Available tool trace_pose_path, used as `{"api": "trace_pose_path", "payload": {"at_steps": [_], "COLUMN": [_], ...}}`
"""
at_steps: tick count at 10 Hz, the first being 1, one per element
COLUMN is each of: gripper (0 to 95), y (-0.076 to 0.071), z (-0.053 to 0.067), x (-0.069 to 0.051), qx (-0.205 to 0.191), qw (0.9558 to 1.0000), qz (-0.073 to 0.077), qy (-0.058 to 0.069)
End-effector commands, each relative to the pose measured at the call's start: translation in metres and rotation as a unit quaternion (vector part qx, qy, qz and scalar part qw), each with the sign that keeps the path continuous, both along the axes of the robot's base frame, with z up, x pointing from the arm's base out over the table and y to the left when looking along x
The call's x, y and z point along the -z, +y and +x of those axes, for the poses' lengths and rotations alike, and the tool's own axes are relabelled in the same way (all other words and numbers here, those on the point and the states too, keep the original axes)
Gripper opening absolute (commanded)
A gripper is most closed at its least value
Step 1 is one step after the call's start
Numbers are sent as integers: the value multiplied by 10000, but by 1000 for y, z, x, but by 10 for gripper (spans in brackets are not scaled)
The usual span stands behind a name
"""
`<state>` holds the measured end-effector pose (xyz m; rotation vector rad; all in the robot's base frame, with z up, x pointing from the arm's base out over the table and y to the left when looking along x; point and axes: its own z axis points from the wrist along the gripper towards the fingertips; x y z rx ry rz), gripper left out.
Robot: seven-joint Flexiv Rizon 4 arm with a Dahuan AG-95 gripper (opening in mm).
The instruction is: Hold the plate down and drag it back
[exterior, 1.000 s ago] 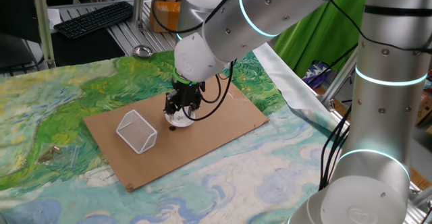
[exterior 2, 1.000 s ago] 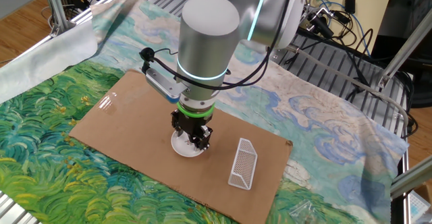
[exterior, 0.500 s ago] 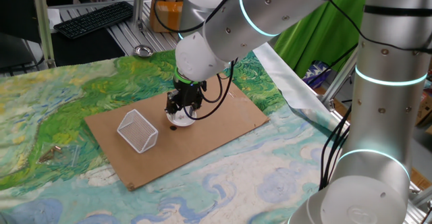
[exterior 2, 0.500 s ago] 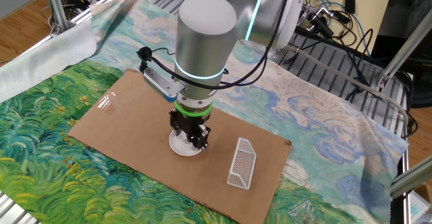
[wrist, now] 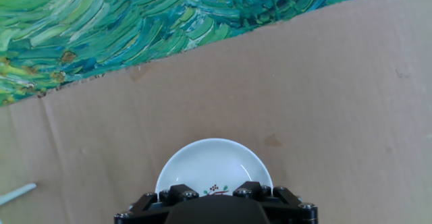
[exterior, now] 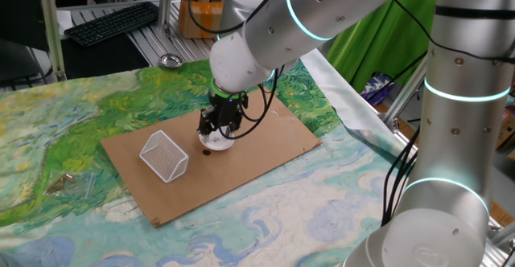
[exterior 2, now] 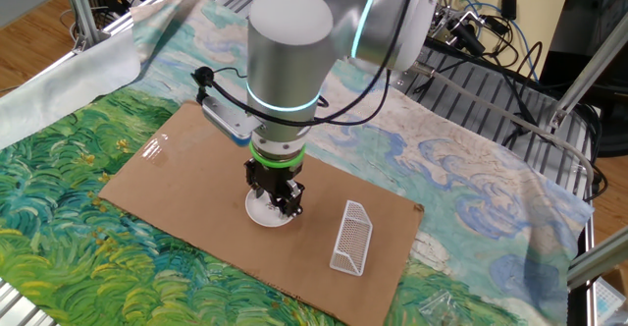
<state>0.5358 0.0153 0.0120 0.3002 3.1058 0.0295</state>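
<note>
The plate (exterior: 211,145) is a small white dish with a tiny red and green motif at its centre. It lies on the brown cardboard sheet (exterior: 265,150) and also shows in the other fixed view (exterior 2: 261,212) and the hand view (wrist: 212,162). My gripper (exterior: 217,135) points straight down with its tips on the plate's inside, jaws partly open and gripping nothing. In the other fixed view the gripper (exterior 2: 276,200) covers the plate's far part. In the hand view the gripper (wrist: 214,204) hides the plate's near edge.
A white wire mesh basket (exterior: 164,155) lies on its side on the cardboard, close beside the plate (exterior 2: 352,236). A small metal bowl (exterior: 169,59) and a keyboard (exterior: 113,22) sit at the back. A painted cloth (exterior 2: 59,228) covers the table around the cardboard.
The gripper and the plate under it are still at about the same place on the cardboard. The basket has not moved.
</note>
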Motion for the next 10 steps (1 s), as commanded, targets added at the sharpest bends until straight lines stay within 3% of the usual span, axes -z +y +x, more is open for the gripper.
{"api": "trace_pose_path", "payload": {"at_steps": [1, 3, 4, 8, 9, 10], "gripper": [570, 570, 380, 380, 190, 190], "y": [1, 1, 1, 1, 2, 3], "z": [0, 0, 0, -1, -1, -1], "x": [1, 1, 1, 0, -3, -6], "qx": [-15, -39, -50, -134, -152, -162], "qw": [10000, 9999, 9999, 9998, 9997, 9997], "qz": [76, 77, 79, 51, 55, 63], "qy": [46, 66, 108, 146, 179, 182]}}
